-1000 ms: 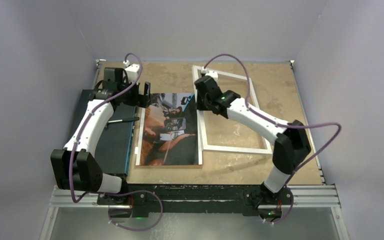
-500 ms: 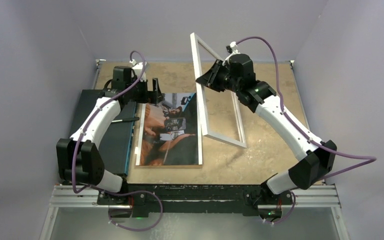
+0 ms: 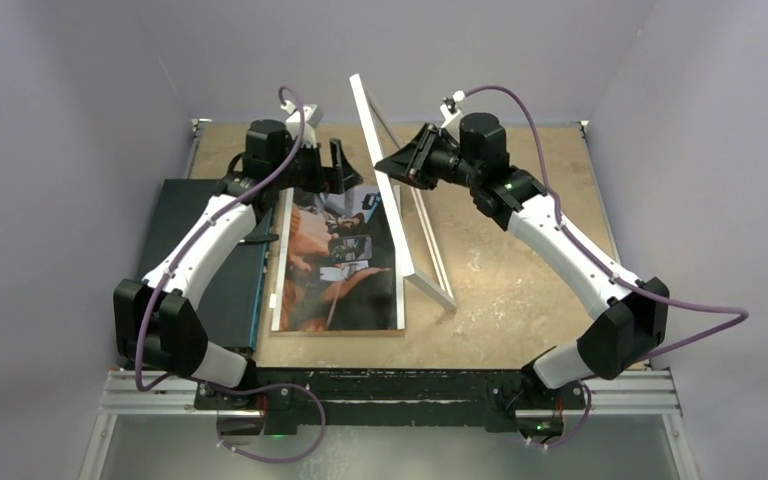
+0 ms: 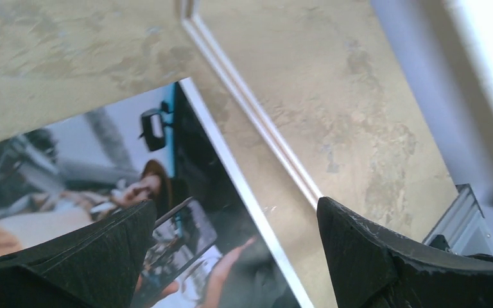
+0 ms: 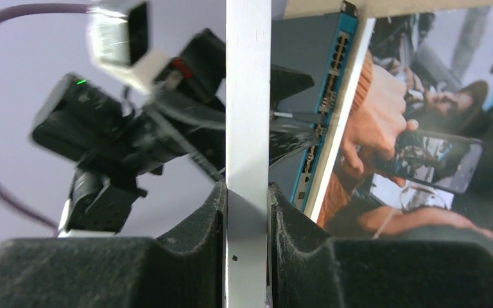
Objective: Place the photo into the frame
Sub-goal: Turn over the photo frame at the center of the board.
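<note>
The photo (image 3: 335,265) lies flat on the table, left of centre, with orange-brown, black and blue areas and a white strip on its left edge. The white frame (image 3: 384,175) stands tilted up on its long edge just right of the photo, its lower side resting on the table. My right gripper (image 3: 396,165) is shut on the frame's upper border; in the right wrist view the white bar (image 5: 248,96) runs between the fingers of that gripper (image 5: 248,199). My left gripper (image 3: 332,170) hovers open over the photo's far end (image 4: 103,167), holding nothing, close to the frame (image 4: 250,109).
A dark flat board (image 3: 200,280) with a blue edge lies left of the photo, under the left arm. The tan table (image 3: 520,260) is walled by purple panels on three sides. A metal rail (image 3: 390,395) runs along the near edge.
The right gripper has lifted the frame from flat on the table and swung it up on edge toward the photo. The left gripper has moved right, toward the frame.
</note>
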Motion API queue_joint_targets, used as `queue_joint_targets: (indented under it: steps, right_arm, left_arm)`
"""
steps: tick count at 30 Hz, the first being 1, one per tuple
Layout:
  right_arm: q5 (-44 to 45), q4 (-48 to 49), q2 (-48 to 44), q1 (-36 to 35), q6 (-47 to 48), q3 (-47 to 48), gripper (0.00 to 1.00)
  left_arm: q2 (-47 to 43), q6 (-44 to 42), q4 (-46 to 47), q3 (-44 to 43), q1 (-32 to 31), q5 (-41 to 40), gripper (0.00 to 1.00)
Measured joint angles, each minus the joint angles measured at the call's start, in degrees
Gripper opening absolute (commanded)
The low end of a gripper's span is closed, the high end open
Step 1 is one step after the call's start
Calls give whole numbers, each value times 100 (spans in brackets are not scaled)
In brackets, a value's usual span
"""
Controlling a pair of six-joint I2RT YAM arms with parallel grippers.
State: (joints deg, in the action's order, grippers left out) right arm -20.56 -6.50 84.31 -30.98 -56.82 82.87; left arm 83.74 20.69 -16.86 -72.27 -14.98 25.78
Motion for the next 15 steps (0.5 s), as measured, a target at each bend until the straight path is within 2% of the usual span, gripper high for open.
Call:
queue_joint_targets:
  steps: [4, 9, 12, 15]
  right_arm:
    - [-122, 68, 0, 155, -175, -426, 0]
    - [-306, 157, -28, 321, -258, -557, 2]
    - [-380, 173, -35, 385, -284, -557, 19]
    - [-466, 177, -35, 411, -273, -557, 32]
  left_arm:
    - [4, 247, 225, -138, -398, -63, 91]
    - [101, 417, 269, -304, -544, -271, 90]
    - [249, 426, 229, -468, -649, -507, 88]
    - [400, 424, 216, -675, -839, -737, 87]
